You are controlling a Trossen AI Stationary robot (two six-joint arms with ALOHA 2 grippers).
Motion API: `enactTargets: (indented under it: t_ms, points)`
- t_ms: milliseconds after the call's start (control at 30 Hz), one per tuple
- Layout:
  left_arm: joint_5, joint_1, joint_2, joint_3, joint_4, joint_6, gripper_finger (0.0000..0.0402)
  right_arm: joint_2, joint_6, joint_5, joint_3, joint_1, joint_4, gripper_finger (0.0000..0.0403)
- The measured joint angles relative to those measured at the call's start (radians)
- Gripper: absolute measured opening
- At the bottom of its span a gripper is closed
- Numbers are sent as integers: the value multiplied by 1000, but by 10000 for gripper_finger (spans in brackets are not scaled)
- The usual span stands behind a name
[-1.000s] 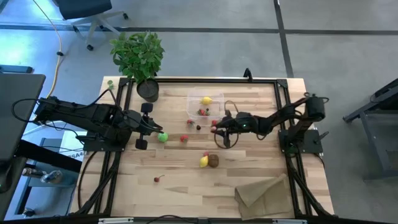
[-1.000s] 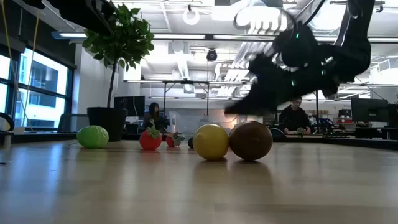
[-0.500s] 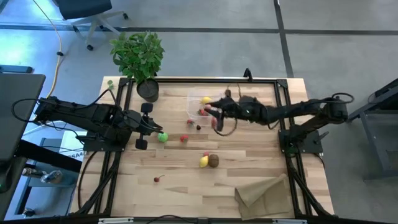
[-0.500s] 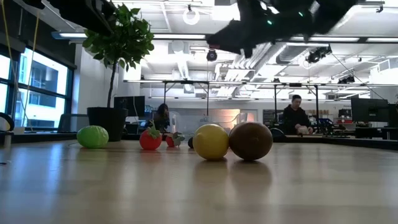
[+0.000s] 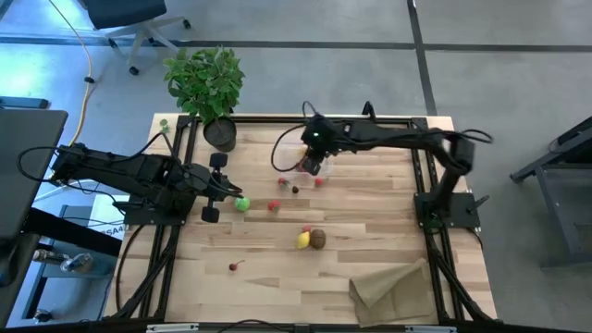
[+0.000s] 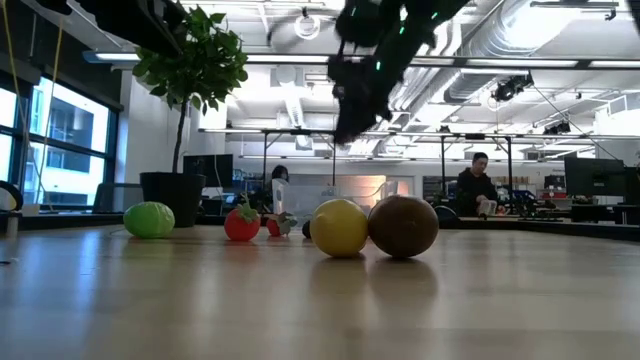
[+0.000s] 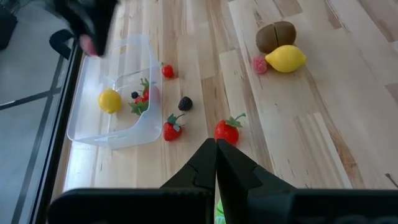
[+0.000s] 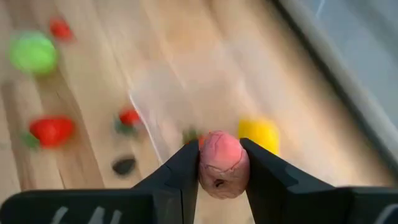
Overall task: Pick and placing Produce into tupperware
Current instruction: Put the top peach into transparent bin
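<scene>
The clear tupperware (image 7: pixel 93 134) stands near the table's far edge with a lemon (image 7: pixel 109 100) and small berries inside. My right gripper (image 5: pixel 312 165) hovers above it, shut on a pink toy fruit (image 8: pixel 222 163). On the wood lie a green lime (image 5: pixel 242 204), strawberries (image 7: pixel 227 130), a blackberry (image 7: pixel 185 103), a second lemon (image 5: pixel 302 240) touching a brown kiwi (image 5: pixel 317 239), and a red berry (image 5: pixel 233 266). My left gripper (image 7: pixel 216 149) waits shut at the table's left, just short of the lime. My right gripper pinches the pink toy fruit by its two opposite sides (image 8: pixel 205 163) between its two fingers. The fingers slant down from the table's right side. The fruit is lifted clear, above the tupperware (image 8: pixel 155 87).
A potted plant (image 5: pixel 205 83) stands at the far left corner. A brown paper bag (image 5: pixel 398 287) lies at the near right. A dark frame rail (image 5: pixel 388 118) runs along the far edge behind the tupperware. Bare wood lies near the front left.
My right gripper has risen from just in front of the tupperware and swung toward the far edge, tipping its fingers down. It now hangs over the tupperware and has stayed shut on the pink fruit it carried.
</scene>
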Motion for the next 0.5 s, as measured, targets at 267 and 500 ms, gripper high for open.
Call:
enactTargets:
  t_ms: [267,500]
  points:
    - [0,0,0,0,0,0,3,152,85,-114,14,-71,-87,99]
    - [0,0,0,0,0,0,3,179,127,-113,8,-99,-88,99]
